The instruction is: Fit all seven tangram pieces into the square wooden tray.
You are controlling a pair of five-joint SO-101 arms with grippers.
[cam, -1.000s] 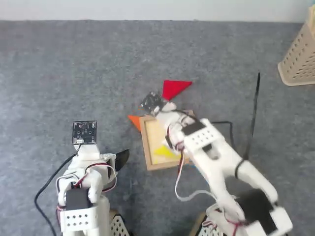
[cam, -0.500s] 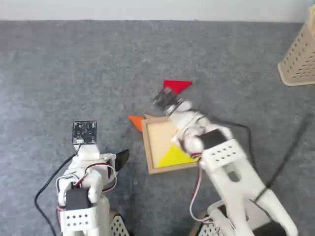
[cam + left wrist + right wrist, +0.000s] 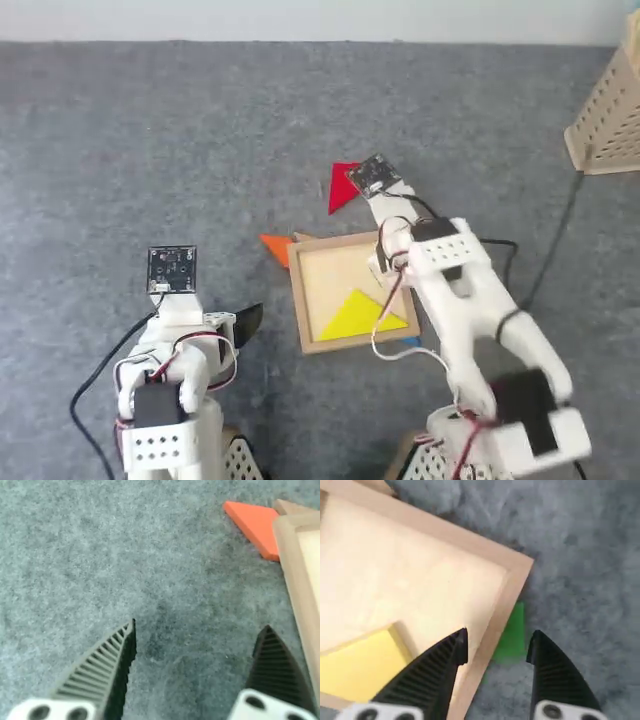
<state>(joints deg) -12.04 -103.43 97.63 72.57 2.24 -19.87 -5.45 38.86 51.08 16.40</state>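
wooden tray [image 3: 298, 295] centre frame, yellow triangle [image 3: 362, 315] inside | red triangle [image 3: 340, 186] above tray, orange piece [image 3: 277, 246] at its upper-left corner | left gripper [image 3: 200, 627] spread, empty, lower left | right gripper [image 3: 498, 634] spread over tray rim beside green piece [image 3: 512, 635]

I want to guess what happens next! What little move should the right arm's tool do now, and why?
Probably nudge the right tool off the rim of the tray, then lower onto the green piece. It lies outside the tray, under the open tool, whose one side overlaps the rim.
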